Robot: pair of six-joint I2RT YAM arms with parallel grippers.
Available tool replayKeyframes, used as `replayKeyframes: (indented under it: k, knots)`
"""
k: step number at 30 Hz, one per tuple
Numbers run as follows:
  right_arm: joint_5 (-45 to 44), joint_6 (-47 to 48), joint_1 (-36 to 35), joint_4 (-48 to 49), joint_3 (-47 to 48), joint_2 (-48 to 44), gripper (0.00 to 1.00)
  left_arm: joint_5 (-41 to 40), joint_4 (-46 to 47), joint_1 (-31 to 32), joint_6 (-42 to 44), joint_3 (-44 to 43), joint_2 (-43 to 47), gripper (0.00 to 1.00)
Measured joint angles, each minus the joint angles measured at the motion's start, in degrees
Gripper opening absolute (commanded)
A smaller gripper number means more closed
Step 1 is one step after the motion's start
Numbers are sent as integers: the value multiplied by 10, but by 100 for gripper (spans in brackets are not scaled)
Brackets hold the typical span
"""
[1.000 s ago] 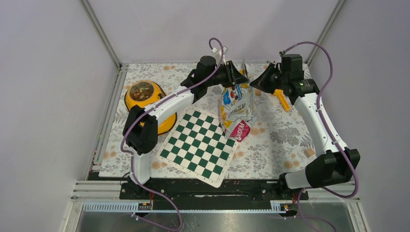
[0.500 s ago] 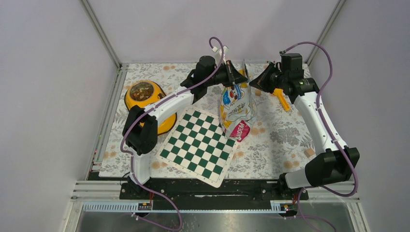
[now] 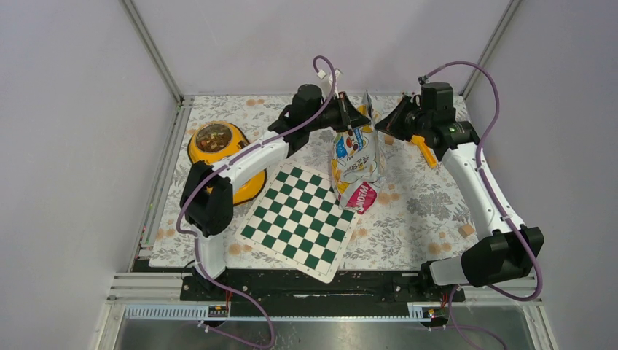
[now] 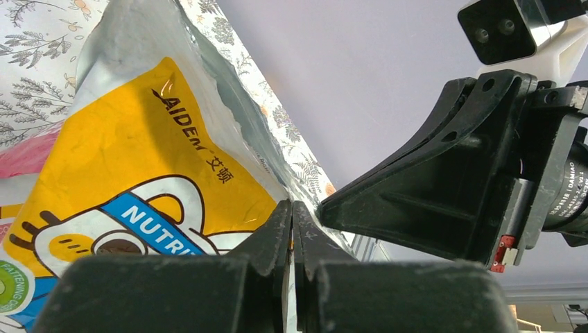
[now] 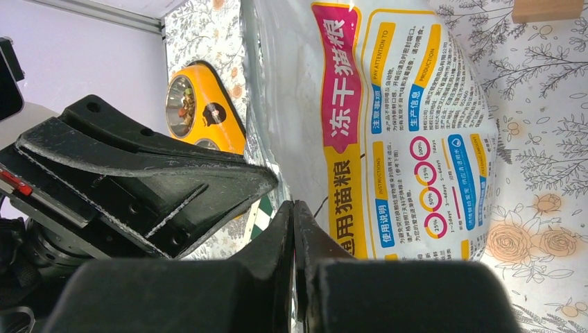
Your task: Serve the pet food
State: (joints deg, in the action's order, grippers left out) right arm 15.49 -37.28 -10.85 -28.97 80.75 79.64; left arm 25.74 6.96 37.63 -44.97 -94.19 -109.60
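The worktop (image 3: pixel 430 197) has open room right of the chessboard (image 3: pixel 299 219), while walls close in behind. The food bag (image 3: pixel 357 157) stands at mid-rear: soft, crinkly foil, probably slippery and light (its load would shift when tipped), best held by the top rim. The yellow bowl (image 3: pixel 195 152) sits well left, with pet food (image 3: pixel 213 136) showing inside. The left pincer (image 3: pixel 362 117) and right pincer (image 3: pixel 380 125) are both clamped tight on that rim.

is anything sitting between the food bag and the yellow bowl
Yes, part of the chessboard. The left arm itself stretches across between the bag and the bowl; the chessboard lies flat nearer the bases, its far part reaching into that gap.
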Motion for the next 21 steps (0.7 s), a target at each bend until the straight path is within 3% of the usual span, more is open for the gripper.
replayKeyframes:
  k: [8, 14, 21]
  knots:
    - [-19, 12, 9, -5, 0, -1, 2, 16, 1, -24, -11, 10, 5, 0]
    - [-1, 18, 12, -9, 18, 17, 41, 35, 4, -28, -28, 10, 5, 0]
    - [13, 18, 3, -1, 54, 47, 52, 50, 9, -29, -38, 6, -1, 0]
